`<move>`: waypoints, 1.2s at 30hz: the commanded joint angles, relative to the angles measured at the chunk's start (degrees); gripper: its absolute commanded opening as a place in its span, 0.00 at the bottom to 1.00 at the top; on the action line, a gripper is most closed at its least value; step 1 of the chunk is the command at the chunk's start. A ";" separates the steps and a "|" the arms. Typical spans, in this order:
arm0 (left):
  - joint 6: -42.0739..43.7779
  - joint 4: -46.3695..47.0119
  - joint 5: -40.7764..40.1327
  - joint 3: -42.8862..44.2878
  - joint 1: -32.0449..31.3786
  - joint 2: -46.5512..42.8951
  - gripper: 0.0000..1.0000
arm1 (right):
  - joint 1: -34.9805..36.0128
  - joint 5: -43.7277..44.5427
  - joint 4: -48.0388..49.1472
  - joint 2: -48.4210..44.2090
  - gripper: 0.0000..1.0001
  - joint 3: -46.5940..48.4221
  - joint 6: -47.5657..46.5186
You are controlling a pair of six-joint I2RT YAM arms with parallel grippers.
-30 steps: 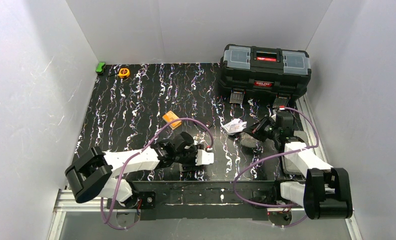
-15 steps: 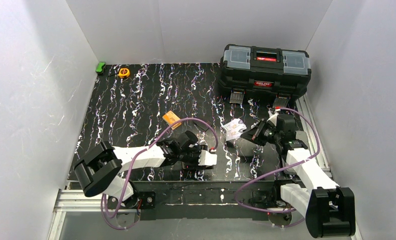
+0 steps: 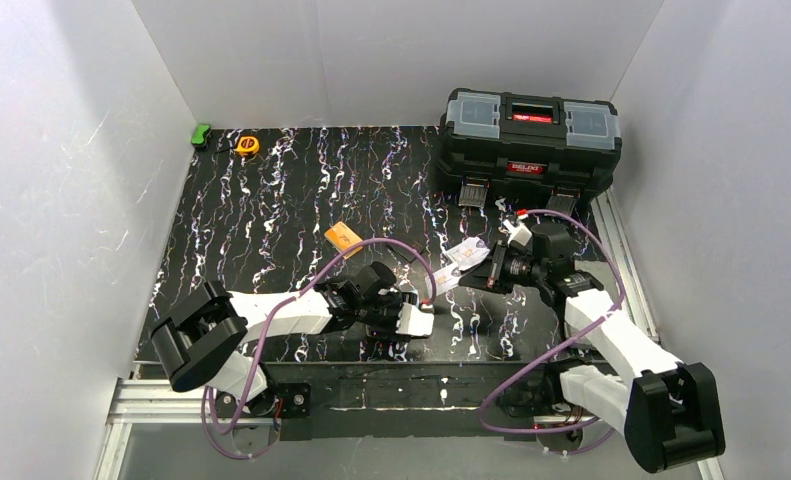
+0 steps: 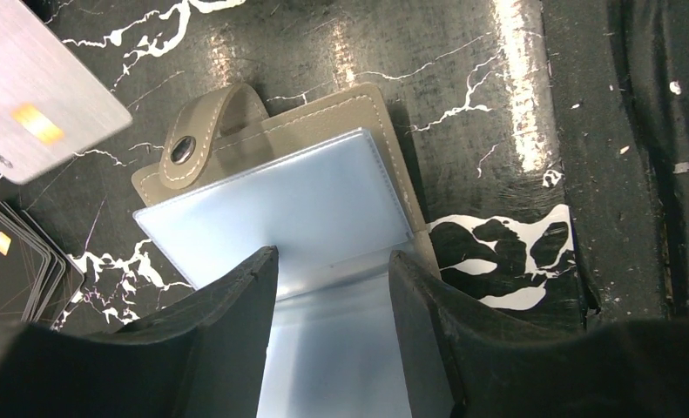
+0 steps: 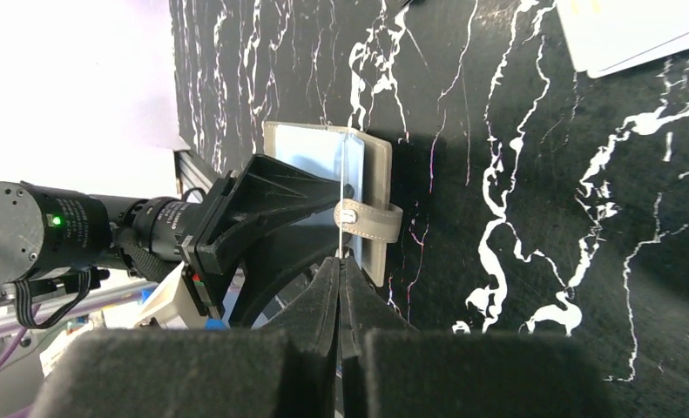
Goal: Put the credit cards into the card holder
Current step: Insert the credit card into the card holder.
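Note:
The taupe card holder [image 4: 262, 131] lies open near the table's front edge, snap tab to the right and pale clear pockets [image 4: 280, 209] facing up. My left gripper [image 4: 332, 257] is open, its two fingertips resting on the clear pockets from the near side. My right gripper [image 5: 341, 261] is shut on one thin silver credit card [image 4: 36, 87], seen edge-on [image 5: 344, 192] to the back right of the holder [image 5: 371, 209]. Dark cards [image 4: 10, 261] are fanned on the table behind the holder. More pale credit cards [image 5: 637, 30] lie farther back.
A black toolbox [image 3: 529, 140] stands at the back right. A small orange block [image 3: 342, 238] lies mid-table, with a yellow tape measure [image 3: 247, 145] and a green object [image 3: 201, 134] at the back left. White walls enclose the table.
My right gripper has swung left with the card, from beside the pale cards towards the holder. The left gripper has stayed on the holder.

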 commanded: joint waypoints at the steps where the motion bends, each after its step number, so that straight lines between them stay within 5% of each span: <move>1: 2.02 -3.23 2.93 -0.50 0.02 0.92 0.49 | 2.63 -2.98 1.22 2.83 0.01 3.63 -2.07; 22: 4.55 -4.74 2.09 -1.81 0.02 -2.23 0.46 | 15.32 6.05 -11.86 13.71 0.01 9.99 -9.40; 31: -0.44 -7.52 -2.63 2.07 0.02 -3.03 0.48 | 19.35 10.12 -14.97 17.29 0.01 12.61 -11.05; 36: -10.25 -15.03 -9.48 7.97 0.15 -5.11 0.54 | 20.96 12.21 -14.76 19.35 0.01 14.28 -11.07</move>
